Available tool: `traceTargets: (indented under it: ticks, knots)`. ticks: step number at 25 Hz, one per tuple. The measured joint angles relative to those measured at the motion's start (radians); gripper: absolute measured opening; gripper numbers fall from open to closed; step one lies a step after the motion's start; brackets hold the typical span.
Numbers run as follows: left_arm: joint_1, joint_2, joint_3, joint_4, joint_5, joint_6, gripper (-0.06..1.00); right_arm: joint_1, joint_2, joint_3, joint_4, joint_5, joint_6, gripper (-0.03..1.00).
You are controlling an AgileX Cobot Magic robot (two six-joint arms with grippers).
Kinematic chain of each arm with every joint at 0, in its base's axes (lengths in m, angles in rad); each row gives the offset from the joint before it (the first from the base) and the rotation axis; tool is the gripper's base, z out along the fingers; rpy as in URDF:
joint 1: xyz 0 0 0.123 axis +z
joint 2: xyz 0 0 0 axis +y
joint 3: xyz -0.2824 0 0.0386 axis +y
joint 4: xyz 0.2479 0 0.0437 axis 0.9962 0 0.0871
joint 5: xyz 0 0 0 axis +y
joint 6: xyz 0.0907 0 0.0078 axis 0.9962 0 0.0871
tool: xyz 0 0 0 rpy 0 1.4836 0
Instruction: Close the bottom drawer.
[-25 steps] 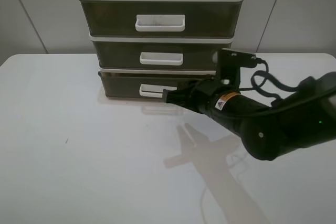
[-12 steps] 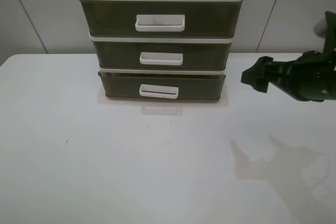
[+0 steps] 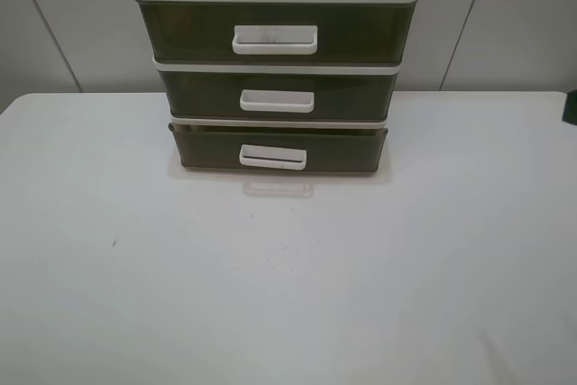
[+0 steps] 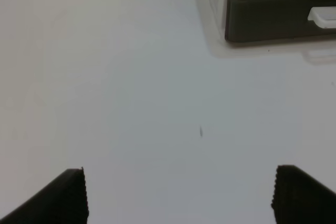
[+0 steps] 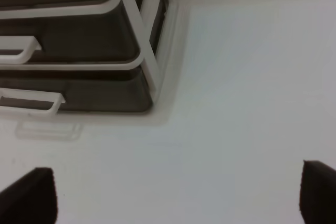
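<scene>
Right end effector [image 5: 178, 195] fingertips cropped, spread

The white-framed three-drawer plastic unit [image 3: 275, 65] stands at the middle of the far edge of the white desk [image 3: 270, 295]. The shallow translucent bottom drawer [image 3: 278, 149] lies under the middle drawer [image 3: 278, 96], its front slightly nearer the front edge.

We see our left gripper [image 4: 178, 195] only in its own wrist view, its jaws spread wide apart, the two dark ridged fingertips [image 4: 71, 195] at opposite sides with nothing between them. Our right gripper [image 5: 178, 195] likewise hangs with its jaws wide apart and empty. In the high view only a dark sliver of our right arm [image 3: 572, 105] shows at the edge.
</scene>
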Motion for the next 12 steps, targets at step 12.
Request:
traceTargets:
  ticks: [12]
  knots:
    - [0.0,0.0,0.0,0.0,0.0,0.0,0.72,-0.001,-0.327,-0.014,-0.125,0.203,0.001,0.81]
